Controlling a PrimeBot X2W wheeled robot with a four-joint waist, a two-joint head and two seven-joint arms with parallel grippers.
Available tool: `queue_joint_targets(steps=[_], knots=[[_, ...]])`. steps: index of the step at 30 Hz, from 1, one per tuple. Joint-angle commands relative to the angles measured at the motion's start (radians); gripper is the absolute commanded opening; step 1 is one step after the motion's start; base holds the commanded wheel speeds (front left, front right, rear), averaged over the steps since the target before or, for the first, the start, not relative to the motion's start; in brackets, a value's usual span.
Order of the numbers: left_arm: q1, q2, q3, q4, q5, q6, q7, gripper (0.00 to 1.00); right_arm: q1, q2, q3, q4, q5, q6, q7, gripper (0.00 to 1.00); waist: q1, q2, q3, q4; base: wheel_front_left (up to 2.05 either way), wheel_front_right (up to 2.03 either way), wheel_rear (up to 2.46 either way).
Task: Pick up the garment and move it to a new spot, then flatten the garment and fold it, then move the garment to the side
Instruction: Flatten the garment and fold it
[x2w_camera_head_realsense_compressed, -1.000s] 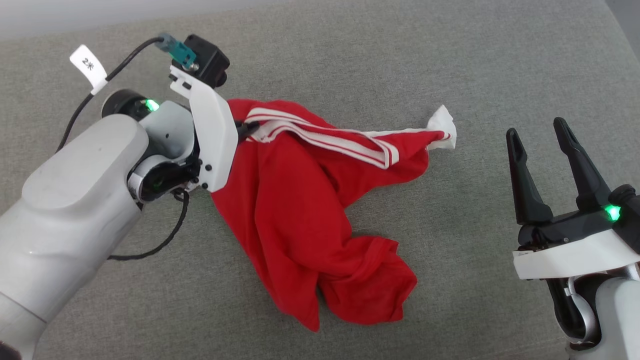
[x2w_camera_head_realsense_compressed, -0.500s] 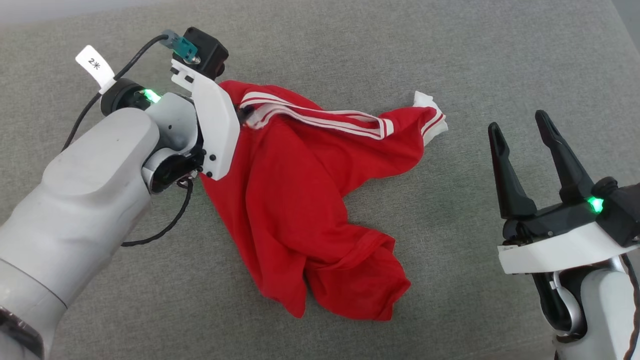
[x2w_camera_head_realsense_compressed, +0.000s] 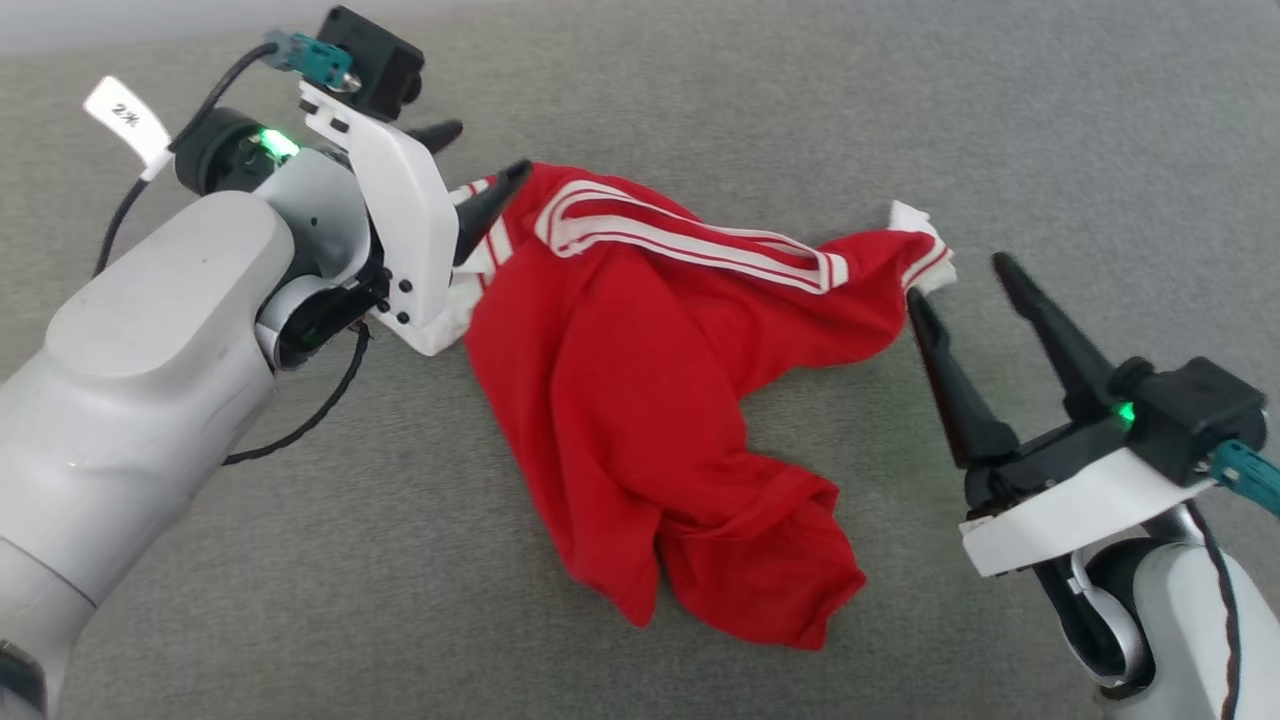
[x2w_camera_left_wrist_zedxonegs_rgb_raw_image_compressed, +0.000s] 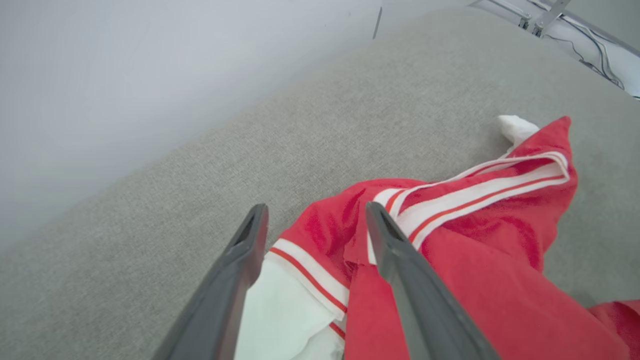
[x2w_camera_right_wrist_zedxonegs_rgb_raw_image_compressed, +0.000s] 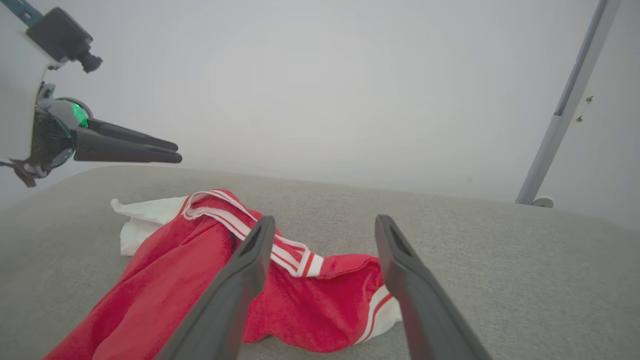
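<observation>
- Red garment (x2w_camera_head_realsense_compressed: 620, 380) lay crumpled on the grey fabric surface (x2w_camera_head_realsense_compressed: 800, 100), with a striped band running across its upper edge.
- Left tool (x2w_camera_head_realsense_compressed: 478, 155) hung above the white sleeve end, fingers spread, gripping nothing.
- Right tool (x2w_camera_head_realsense_compressed: 960, 285) sat just beside the opposite sleeve, fingers spread, empty.

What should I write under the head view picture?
Left fingers and right fingers open at either end of a crumpled red garment on grey fabric.
</observation>
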Motion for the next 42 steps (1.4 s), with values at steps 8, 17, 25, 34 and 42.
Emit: queue_joint_targets(steps=[8, 17, 25, 34, 42], knots=[[0.041, 0.038, 0.039, -0.079, 0.054, 0.057, -0.188, 1.0, -0.026, -0.051, 0.1, 0.032, 0.066, -0.001, 0.131, 1.0, 0.0, 0.0, -0.052, 0.085, 0.0, 0.0, 0.0], [0.141, 0.112, 0.083, -0.207, 0.107, 0.184, -0.393, 1.0, -0.077, -0.13, 0.225, 0.1, 0.153, -0.001, 0.398, 1.0, 0.0, 0.0, -0.077, 0.179, 0.0, 0.0, 0.0], [0.277, 0.174, 0.174, -0.321, 0.121, 0.299, -0.471, 1.0, -0.154, -0.189, 0.335, 0.195, 0.187, -0.001, 0.552, 1.0, 0.0, 0.0, -0.091, 0.262, 0.0, 0.0, 0.0], [0.53, 0.159, 0.417, -0.47, 0.215, 0.373, -0.475, 1.0, -0.221, -0.207, 0.447, 0.36, 0.202, -0.001, 0.635, 1.0, 0.0, 0.0, -0.114, 0.331, 0.0, 0.0, 0.0], [0.761, 0.099, 0.615, -0.519, 0.335, 0.363, -0.475, 1.0, -0.226, -0.237, 0.523, 0.345, 0.279, -0.001, 0.679, 0.0, 0.0, 0.0, -0.156, 0.34, 0.0, 0.0, 0.0]])
